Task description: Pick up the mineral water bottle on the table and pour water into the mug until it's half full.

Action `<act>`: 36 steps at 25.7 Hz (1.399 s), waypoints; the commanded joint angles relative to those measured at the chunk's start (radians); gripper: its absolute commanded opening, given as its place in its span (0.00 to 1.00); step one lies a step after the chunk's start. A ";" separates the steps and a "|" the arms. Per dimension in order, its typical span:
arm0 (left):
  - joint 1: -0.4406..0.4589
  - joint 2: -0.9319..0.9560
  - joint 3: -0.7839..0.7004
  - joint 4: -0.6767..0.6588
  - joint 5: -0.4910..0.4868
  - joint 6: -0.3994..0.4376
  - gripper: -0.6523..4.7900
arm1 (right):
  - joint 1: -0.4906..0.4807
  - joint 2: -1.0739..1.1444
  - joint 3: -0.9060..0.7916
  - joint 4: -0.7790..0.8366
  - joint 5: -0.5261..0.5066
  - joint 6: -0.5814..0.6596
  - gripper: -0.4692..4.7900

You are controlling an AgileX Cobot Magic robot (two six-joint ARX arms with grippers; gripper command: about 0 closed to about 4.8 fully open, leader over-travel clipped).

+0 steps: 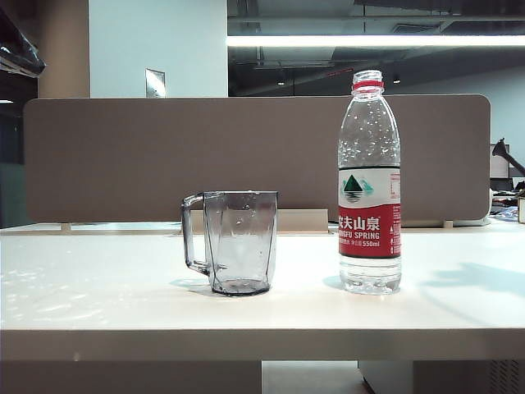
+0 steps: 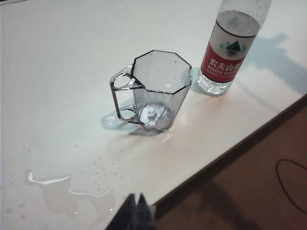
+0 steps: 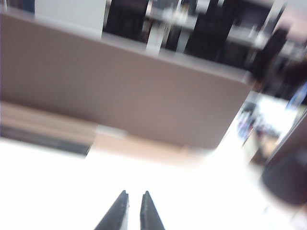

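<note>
Nothing is grasped yet, so the job stands at its opening reach. The tall clear plastic mineral water bottle (image 1: 369, 185), red-ringed at the neck and uncapped, stands upright near the front edge of the flat white table (image 1: 98, 279), just beside the smoky grey faceted mug (image 1: 236, 242), which looks empty. The right gripper (image 3: 133, 211) hangs above the tabletop, its dark tapered fingers nearly together and holding nothing; it must spread them to take the bottle. The left gripper (image 2: 136, 213), pinched together, waits over a spilled puddle (image 2: 72, 196) by the front edge.
</note>
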 commanded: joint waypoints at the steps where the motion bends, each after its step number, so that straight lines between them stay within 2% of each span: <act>1: 0.000 -0.001 0.002 0.008 0.005 0.001 0.11 | 0.001 0.046 -0.012 -0.062 -0.049 0.140 0.19; 4: 0.000 -0.001 0.002 0.008 0.005 0.001 0.11 | 0.000 0.068 -0.118 -0.030 -0.060 0.197 0.21; 9: 0.000 -0.001 0.002 0.009 0.004 0.001 0.11 | 0.000 0.067 -0.332 0.097 -0.061 0.280 0.32; 13: 0.000 -0.001 0.002 0.009 0.005 0.001 0.11 | 0.000 0.039 -0.509 0.215 -0.074 0.309 0.32; 16: 0.000 -0.001 0.002 0.008 0.005 0.001 0.11 | 0.002 0.002 -0.651 0.360 -0.111 0.309 0.32; 18: 0.000 -0.001 0.002 0.009 0.004 0.001 0.11 | 0.002 -0.051 -0.814 0.565 -0.172 0.351 0.32; 24: 0.000 -0.001 0.002 0.008 0.005 0.001 0.11 | 0.002 -0.069 -1.014 0.852 -0.316 0.402 0.32; 26: 0.000 -0.001 0.002 0.008 0.005 0.001 0.11 | 0.004 -0.072 -1.090 0.955 -0.316 0.402 0.32; 31: 0.000 -0.001 0.002 0.008 0.005 0.001 0.11 | 0.014 -0.129 -1.193 1.044 -0.311 0.394 0.36; 36: 0.000 -0.001 0.002 0.008 0.005 0.001 0.11 | 0.016 -0.169 -1.246 1.046 -0.297 0.341 0.37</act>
